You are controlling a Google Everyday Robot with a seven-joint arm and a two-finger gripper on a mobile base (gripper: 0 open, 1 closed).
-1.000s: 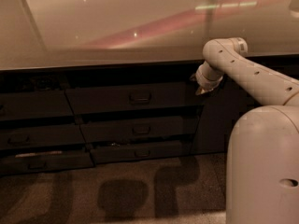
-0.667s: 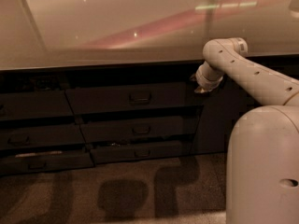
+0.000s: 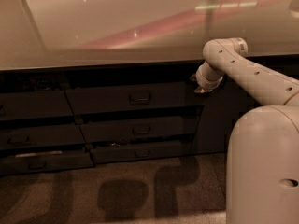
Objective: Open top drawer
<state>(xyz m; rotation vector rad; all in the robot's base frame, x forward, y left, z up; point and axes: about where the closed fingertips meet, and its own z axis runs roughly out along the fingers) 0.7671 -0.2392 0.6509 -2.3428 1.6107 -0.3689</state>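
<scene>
The top drawer (image 3: pixel 107 99) is a wide dark grey front under the counter edge, with a small dark rectangular pull handle (image 3: pixel 139 97) at its centre. It looks shut, flush with the fronts around it. My gripper (image 3: pixel 197 84) hangs from the white arm at the drawer's right end, just under the counter lip and well right of the handle. Most of the gripper is hidden behind the wrist.
A pale glossy counter top (image 3: pixel 117 27) runs above the drawers. Two shallower drawers (image 3: pixel 140 129) (image 3: pixel 140 151) sit below the top one, and another stack (image 3: pixel 35 134) stands to the left. A dark cabinet door (image 3: pixel 217 120) is at the right. My white base (image 3: pixel 264 167) fills the lower right.
The arm and gripper have stayed in place at the counter edge. The drawer has not moved.
</scene>
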